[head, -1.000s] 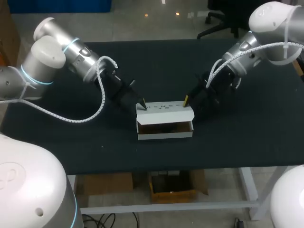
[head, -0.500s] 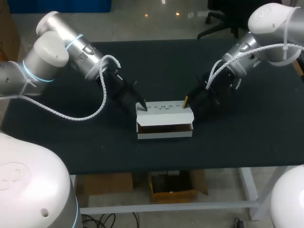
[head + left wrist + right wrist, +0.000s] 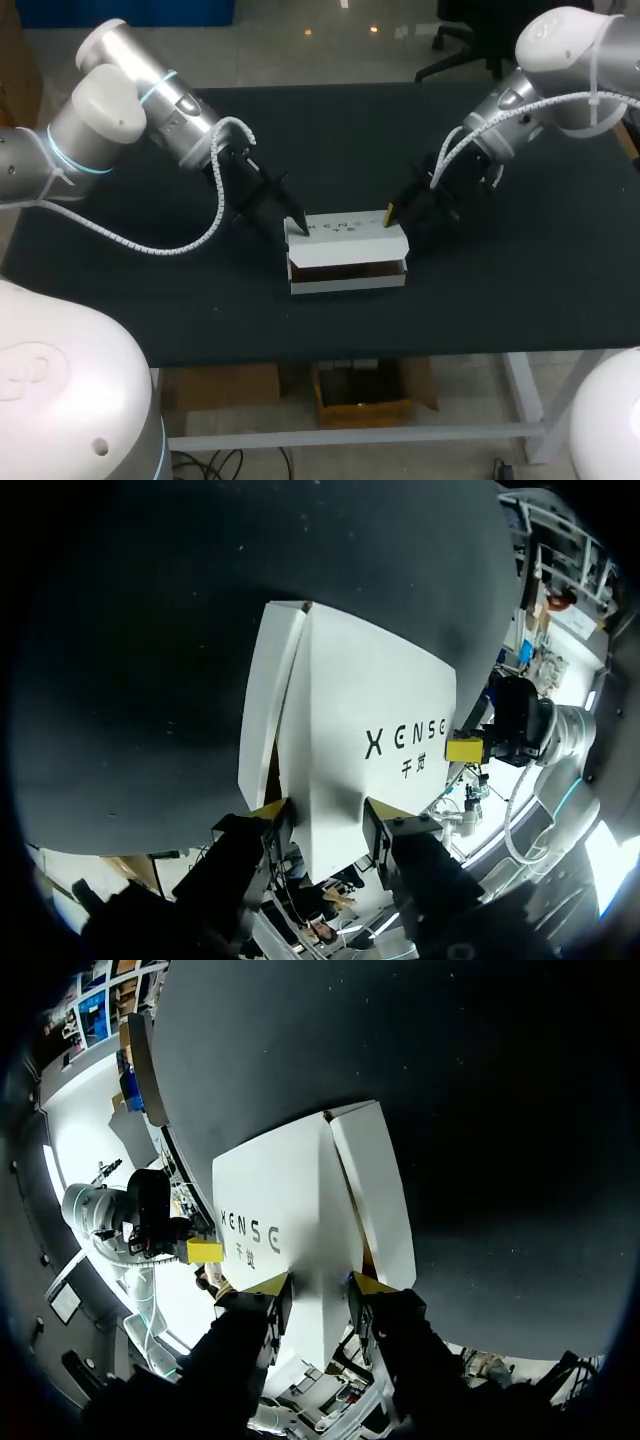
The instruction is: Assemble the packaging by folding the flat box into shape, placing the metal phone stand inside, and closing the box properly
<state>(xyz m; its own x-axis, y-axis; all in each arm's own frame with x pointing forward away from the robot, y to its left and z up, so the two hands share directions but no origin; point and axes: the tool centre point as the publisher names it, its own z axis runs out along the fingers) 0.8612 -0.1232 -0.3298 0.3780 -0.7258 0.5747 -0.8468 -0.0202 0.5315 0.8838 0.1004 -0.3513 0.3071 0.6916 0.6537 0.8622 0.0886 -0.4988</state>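
the white box point(image 3: 347, 284) sits near the middle of the black counter point(image 3: 200, 310), its long front wall toward the robot and a dark slot open above that wall. whether the metal phone stand is inside cannot be told, as the slot is too dark. over the slot the lid point(image 3: 345, 228) is part-raised, not yet seated. just behind, the left gripper point(image 3: 297, 222) is clenched on the lid's left end and the right gripper point(image 3: 390, 214) on its right end. each wrist view shows the panel pinched between the 2 fingers. the step in hand looks like closing. next, both arms would need to swing the lid forward and down together, steering its front flap into the slot without buckling the card.
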